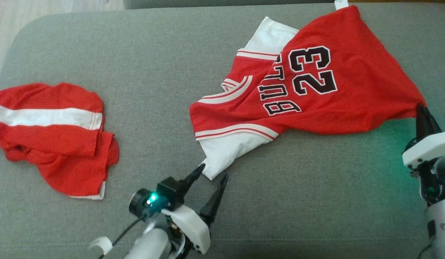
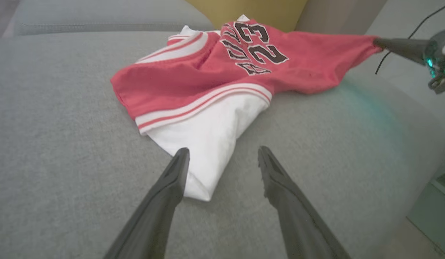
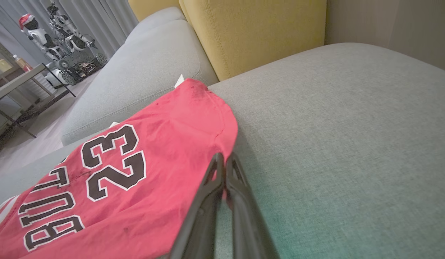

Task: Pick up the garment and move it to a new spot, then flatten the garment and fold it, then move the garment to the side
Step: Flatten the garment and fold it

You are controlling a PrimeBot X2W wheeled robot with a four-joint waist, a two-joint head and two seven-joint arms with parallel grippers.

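The garment (image 1: 316, 90) is a red jersey with white sleeves and black "23" lettering, lying crumpled on the grey couch seat (image 1: 154, 72). My right gripper (image 1: 421, 108) is shut on the jersey's red corner at the right and pulls that corner into a point; the right wrist view shows the shut gripper (image 3: 225, 160) pinching the red cloth (image 3: 136, 169). My left gripper (image 1: 212, 172) stands open around the tip of the white sleeve. In the left wrist view the open gripper (image 2: 224, 156) straddles the white sleeve (image 2: 204, 144), its left finger touching the cloth.
A second red garment with a white stripe (image 1: 50, 133) lies bunched at the seat's left. A yellow cushion (image 3: 251, 32) and grey backrest (image 3: 143, 68) rise behind the seat. The couch edge drops to the floor at the right (image 2: 427, 201).
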